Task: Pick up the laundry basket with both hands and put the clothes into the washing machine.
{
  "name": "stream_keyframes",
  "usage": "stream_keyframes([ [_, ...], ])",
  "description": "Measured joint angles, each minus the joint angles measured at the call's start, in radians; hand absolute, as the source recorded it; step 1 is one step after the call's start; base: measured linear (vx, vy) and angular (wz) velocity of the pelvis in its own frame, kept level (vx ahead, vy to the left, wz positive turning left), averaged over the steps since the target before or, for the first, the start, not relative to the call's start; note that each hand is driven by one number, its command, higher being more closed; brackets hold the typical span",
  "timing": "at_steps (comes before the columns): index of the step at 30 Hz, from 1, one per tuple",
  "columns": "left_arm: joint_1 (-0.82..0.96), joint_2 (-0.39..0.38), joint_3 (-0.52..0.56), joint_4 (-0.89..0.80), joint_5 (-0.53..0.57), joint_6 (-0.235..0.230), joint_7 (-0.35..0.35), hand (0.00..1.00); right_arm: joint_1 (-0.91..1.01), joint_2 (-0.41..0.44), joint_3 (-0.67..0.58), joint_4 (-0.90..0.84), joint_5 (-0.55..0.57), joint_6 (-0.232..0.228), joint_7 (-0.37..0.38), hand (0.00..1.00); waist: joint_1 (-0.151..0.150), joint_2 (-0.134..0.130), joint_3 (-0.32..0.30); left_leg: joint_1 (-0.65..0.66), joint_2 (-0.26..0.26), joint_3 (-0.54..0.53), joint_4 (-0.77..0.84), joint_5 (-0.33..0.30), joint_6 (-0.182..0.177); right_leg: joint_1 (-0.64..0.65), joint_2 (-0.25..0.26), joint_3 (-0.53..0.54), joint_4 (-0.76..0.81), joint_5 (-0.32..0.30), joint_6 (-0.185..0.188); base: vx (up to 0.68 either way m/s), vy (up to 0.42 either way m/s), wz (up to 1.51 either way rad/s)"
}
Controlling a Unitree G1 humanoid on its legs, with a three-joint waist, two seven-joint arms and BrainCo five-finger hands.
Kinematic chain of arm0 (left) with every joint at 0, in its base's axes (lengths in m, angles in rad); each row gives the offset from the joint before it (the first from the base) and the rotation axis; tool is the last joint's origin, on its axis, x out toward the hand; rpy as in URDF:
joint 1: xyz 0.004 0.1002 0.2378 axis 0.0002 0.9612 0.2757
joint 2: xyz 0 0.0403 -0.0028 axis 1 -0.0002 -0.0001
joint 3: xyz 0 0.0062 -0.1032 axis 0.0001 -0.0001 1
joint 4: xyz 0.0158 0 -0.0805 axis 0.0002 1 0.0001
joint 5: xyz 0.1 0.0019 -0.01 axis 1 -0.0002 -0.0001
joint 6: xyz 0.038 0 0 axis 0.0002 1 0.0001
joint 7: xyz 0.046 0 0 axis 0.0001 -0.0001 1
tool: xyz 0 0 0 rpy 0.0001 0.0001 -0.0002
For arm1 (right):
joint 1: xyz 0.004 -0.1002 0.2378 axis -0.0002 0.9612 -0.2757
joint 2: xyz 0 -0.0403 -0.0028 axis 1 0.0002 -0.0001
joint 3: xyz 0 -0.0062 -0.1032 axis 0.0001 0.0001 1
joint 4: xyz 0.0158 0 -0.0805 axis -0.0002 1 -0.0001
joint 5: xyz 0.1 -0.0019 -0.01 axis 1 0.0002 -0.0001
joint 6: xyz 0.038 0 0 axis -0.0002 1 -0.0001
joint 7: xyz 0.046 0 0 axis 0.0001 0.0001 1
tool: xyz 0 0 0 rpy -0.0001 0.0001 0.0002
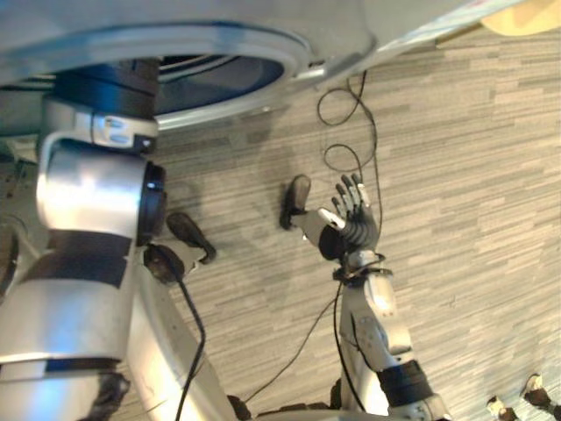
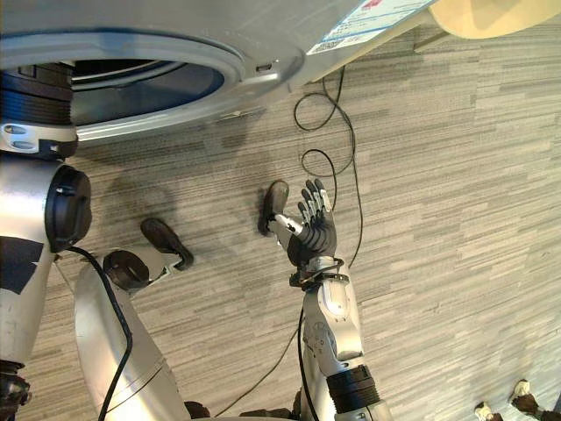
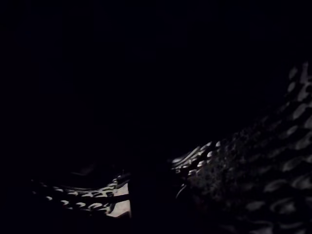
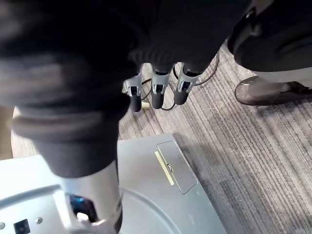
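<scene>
Your right hand (image 2: pixel 311 230) hangs open and empty, fingers straight, over the striped carpet (image 2: pixel 456 175) before the washing machine (image 2: pixel 272 44). Your left hand (image 1: pixel 110 88) is buried in the drum opening (image 2: pixel 149 83); its grip cannot be told. The drum's dimpled metal wall shows in the dark there; any clothes are probably soft, light and limp, best gathered by a bunched fold.

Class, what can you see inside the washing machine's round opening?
The left arm reaches up into the washing machine's opening; past it all is dark. Whether any clothes lie inside cannot be seen.
</scene>
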Motion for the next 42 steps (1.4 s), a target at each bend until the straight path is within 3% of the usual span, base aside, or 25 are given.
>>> stream_keyframes([
  [4, -0.011, 0.005, -0.104, 0.068, 0.235, 0.107, -0.074, 0.00, 0.018, 0.001, -0.004, -0.022, 0.001, -0.009, 0.022, 0.00, 0.021, 0.000, 0.000, 0.000, 0.014, 0.007, 0.010, 0.028, 0.002, -0.001, -0.013, -0.008, 0.010, 0.019, -0.016, -0.02, -0.028, 0.02],
  [6, -0.021, -0.032, -0.117, 0.204, 0.466, 0.235, -0.177, 0.00, 0.026, 0.001, -0.004, -0.009, 0.000, -0.017, 0.027, 0.00, 0.020, -0.001, 0.000, 0.002, 0.029, 0.010, 0.027, 0.045, 0.015, 0.012, -0.029, -0.007, 0.059, 0.022, -0.042, 0.00, -0.012, -0.03],
  [9, -0.004, -0.087, -0.108, 0.369, 0.708, 0.357, -0.242, 0.00, 0.022, 0.001, -0.009, 0.027, 0.001, -0.017, 0.041, 0.00, 0.021, -0.001, -0.001, 0.003, 0.037, 0.001, 0.032, 0.051, 0.015, 0.017, -0.016, -0.011, 0.057, 0.022, -0.048, 0.01, -0.017, -0.10],
  [12, 0.067, -0.137, -0.018, 0.438, 0.897, 0.435, -0.273, 0.00, 0.025, 0.000, -0.011, 0.075, 0.025, -0.016, 0.062, 0.00, 0.019, -0.001, -0.001, 0.012, 0.043, 0.001, 0.034, 0.052, 0.016, 0.022, -0.009, -0.011, 0.055, 0.028, -0.055, -0.01, -0.028, -0.09],
  [14, 0.154, -0.146, 0.040, 0.443, 1.002, 0.462, -0.295, 0.00, 0.025, 0.000, -0.015, 0.110, 0.042, -0.016, 0.071, 0.00, 0.022, -0.001, -0.001, 0.039, 0.044, 0.002, 0.023, 0.054, 0.015, 0.050, -0.003, -0.015, 0.042, 0.035, -0.067, -0.02, -0.038, -0.03],
  [18, 0.337, -0.203, 0.174, 0.442, 1.052, 0.486, -0.304, 0.00, 0.036, -0.009, -0.022, 0.170, 0.054, -0.002, 0.085, 0.00, 0.024, -0.001, -0.002, 0.138, 0.035, 0.022, -0.059, 0.075, 0.005, 0.150, 0.009, -0.028, -0.040, 0.044, -0.063, -0.04, -0.046, 0.10],
  [20, 0.424, -0.225, 0.230, 0.439, 1.047, 0.475, -0.307, 0.00, 0.049, -0.010, -0.028, 0.188, 0.051, 0.012, 0.088, 0.00, 0.026, -0.003, -0.004, 0.197, 0.018, 0.039, -0.110, 0.090, 0.000, 0.199, 0.008, -0.028, -0.075, 0.048, -0.070, -0.03, -0.060, 0.24],
  [22, 0.559, -0.244, 0.271, 0.410, 1.047, 0.429, -0.301, 0.00, 0.086, -0.013, -0.030, 0.188, 0.030, 0.024, 0.088, 0.00, 0.030, -0.001, -0.037, 0.255, 0.005, 0.061, -0.173, 0.109, -0.007, 0.244, 0.009, -0.033, -0.123, 0.053, -0.078, 0.00, -0.074, 0.18],
  [27, 0.755, -0.310, 0.351, 0.396, 0.987, 0.392, -0.307, 0.00, 0.127, -0.022, -0.037, 0.199, -0.003, 0.029, 0.091, 0.00, 0.041, 0.004, -0.092, 0.409, -0.031, 0.094, -0.289, 0.131, -0.030, 0.372, 0.011, -0.034, -0.202, 0.053, -0.077, 0.02, -0.069, 0.13],
  [34, 1.181, -0.458, 0.409, 0.441, 0.868, 0.430, -0.320, 0.00, 0.126, -0.038, -0.045, 0.299, -0.055, 0.047, 0.087, 0.00, 0.046, 0.022, -0.137, 0.585, -0.066, 0.123, -0.379, 0.139, -0.040, 0.526, 0.002, -0.033, -0.253, 0.034, -0.051, 0.02, -0.059, 0.14],
  [36, 1.354, -0.485, 0.406, 0.439, 0.829, 0.435, -0.330, 0.00, 0.124, -0.038, -0.045, 0.379, -0.098, 0.052, 0.086, 0.00, 0.063, 0.023, -0.137, 0.681, -0.087, 0.132, -0.416, 0.144, -0.049, 0.603, -0.008, -0.027, -0.256, 0.034, -0.050, 0.01, -0.082, 0.19],
  [38, 1.388, -0.507, 0.402, 0.406, 0.805, 0.420, -0.334, 0.00, 0.125, -0.043, -0.046, 0.440, -0.119, 0.060, 0.084, 0.00, 0.078, 0.029, -0.138, 0.752, -0.105, 0.139, -0.447, 0.153, -0.049, 0.668, -0.018, -0.023, -0.269, 0.023, -0.038, -0.01, -0.072, 0.27],
  [40, 1.461, -0.530, 0.406, 0.396, 0.767, 0.378, -0.364, 0.00, 0.137, -0.048, -0.034, 0.540, -0.174, 0.075, 0.086, 0.00, 0.094, 0.057, -0.166, 0.895, -0.125, 0.139, -0.513, 0.157, -0.057, 0.813, -0.022, -0.029, -0.315, 0.009, -0.022, -0.02, -0.072, 0.25],
  [42, 1.520, -0.532, 0.406, 0.393, 0.756, 0.365, -0.376, 0.00, 0.155, -0.049, -0.025, 0.597, -0.210, 0.086, 0.087, 0.00, 0.101, 0.072, -0.184, 0.994, -0.153, 0.145, -0.590, 0.175, -0.061, 0.907, -0.030, -0.040, -0.363, 0.009, -0.016, 0.02, -0.069, 0.31],
])
